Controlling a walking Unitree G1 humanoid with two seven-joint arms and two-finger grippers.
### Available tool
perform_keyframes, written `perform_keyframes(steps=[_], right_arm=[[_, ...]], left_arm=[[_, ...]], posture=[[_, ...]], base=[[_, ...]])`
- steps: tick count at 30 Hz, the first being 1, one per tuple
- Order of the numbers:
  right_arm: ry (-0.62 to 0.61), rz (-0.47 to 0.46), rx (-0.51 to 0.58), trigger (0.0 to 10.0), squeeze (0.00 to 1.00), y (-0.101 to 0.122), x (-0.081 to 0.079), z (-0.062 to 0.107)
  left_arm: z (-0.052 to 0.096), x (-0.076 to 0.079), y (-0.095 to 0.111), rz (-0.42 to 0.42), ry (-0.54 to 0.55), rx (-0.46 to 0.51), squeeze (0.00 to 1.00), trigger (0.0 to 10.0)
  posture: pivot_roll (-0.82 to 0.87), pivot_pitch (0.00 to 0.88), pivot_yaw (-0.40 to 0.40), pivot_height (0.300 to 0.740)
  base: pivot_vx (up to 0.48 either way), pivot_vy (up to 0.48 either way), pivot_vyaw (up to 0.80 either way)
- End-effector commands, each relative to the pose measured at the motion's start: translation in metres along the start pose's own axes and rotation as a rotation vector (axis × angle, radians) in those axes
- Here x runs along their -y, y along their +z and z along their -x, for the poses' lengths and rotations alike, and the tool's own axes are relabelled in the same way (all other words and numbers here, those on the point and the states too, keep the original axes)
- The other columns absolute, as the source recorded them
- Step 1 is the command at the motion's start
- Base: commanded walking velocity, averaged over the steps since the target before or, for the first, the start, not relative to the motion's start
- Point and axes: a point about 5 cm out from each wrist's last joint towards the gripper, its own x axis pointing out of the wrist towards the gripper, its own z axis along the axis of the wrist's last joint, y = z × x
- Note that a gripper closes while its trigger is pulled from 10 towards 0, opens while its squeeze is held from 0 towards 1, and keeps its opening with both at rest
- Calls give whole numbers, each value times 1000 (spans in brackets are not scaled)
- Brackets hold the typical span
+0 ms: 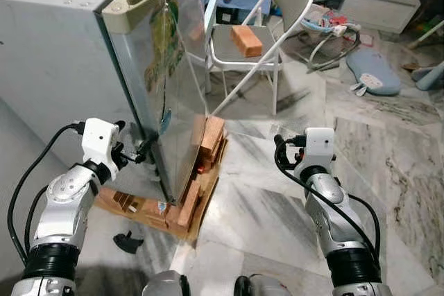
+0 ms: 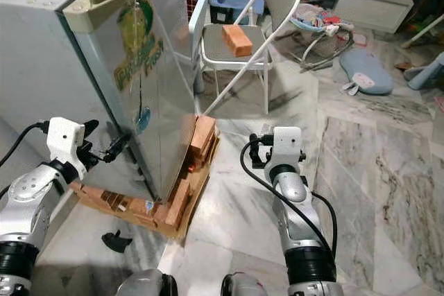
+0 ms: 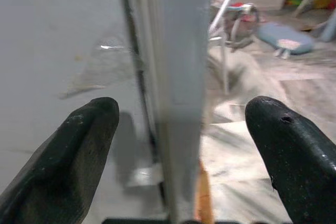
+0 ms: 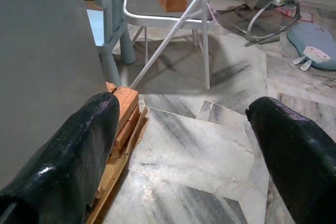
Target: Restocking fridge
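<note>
- L gripper (image 3: 178,145) wide, fingers straddling fridge door edge (image 3: 178,77); edge runs vertical, dead ahead.
- R gripper (image 4: 181,145) wide, empty, farther off; I'd pull w/ L.

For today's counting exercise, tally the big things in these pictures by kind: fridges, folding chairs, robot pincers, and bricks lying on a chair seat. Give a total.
Fridges: 1, the fridge
Folding chairs: 1, the folding chair
Pincers: 2, the left pincer and the right pincer
Bricks on a seat: 1, the brick
Total: 5
</note>
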Motion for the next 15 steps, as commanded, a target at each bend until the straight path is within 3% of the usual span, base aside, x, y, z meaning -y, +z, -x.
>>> perform_keyframes(steps=[1, 10, 15], right_arm=[[1, 6, 0, 10000, 0, 3, 1, -1], [8, -18, 5, 10000, 0, 8, 1, 4], [27, -31, -37, 10000, 0, -1, 1, 20]], left_arm=[[-2, -8, 3, -34, 66, 4, 0, 10000], [-12, -9, 8, 1, 55, 13, 0, 10000], [-25, -1, 14, 25, 20, 40, 0, 10000]], posture=[[81, 62, -27, 740], [69, 67, -27, 740], [49, 68, -24, 740]], base=[[0, 0, 0], [0, 0, 0], [0, 0, 0]])
